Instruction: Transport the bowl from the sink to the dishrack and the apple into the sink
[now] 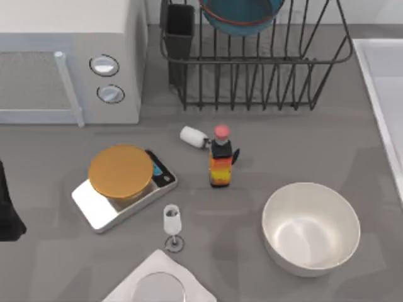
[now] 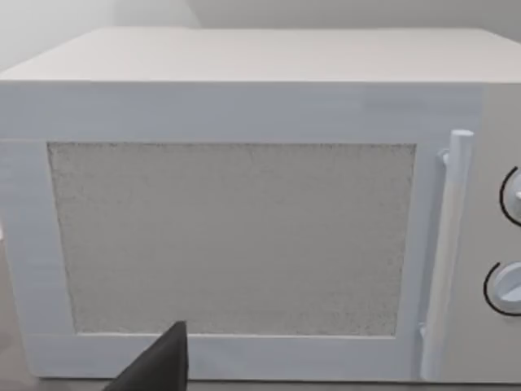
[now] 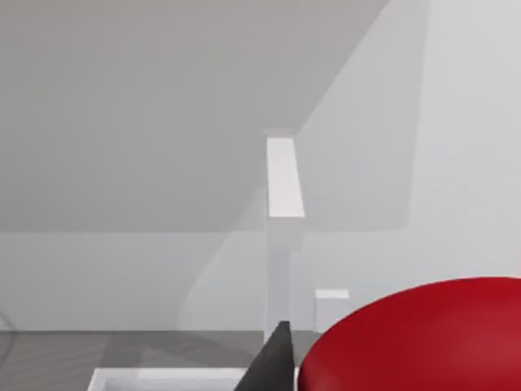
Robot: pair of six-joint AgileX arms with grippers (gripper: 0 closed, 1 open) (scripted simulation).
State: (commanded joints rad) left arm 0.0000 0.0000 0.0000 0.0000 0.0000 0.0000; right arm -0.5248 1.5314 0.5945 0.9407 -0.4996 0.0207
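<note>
From above, far centre: bowl [image 1: 242, 16] already sits among the tines of the dishrack [image 1: 252, 63], so that half looks done. Sink [image 1: 384, 107] lies along the right edge of the table [image 1: 264, 151]; what shows of its basin holds nothing. Left arm is a dark shape at the left edge, near side, apparently parked. Clutter between the two sides: white bowl [image 1: 310, 228], red-capped bottle [image 1: 220, 160], scale [image 1: 123, 185], small glass [image 1: 172, 225], microwave [image 1: 69, 63] far left.

Left wrist view: faces the microwave door and handle. One dark fingertip of the left gripper [image 2: 159, 366] at the picture's edge; cannot tell whether it is spread or closed.

Right wrist view: apple [image 3: 419, 338] looms large and red right beside a dark finger of the right gripper [image 3: 277, 358]. Judged held, though the far finger is hidden, so the grasp is inferred, not confirmed. A white raised rim [image 3: 167, 376] shows below, probably the sink's edge.

Step in hand, by judgement: carrying the apple to the sink. To do it well: bring the apple fully inside the rim before descending, lower close to the basin floor, then release, since a rounded fruit dropped from height may bounce or roll out.
</note>
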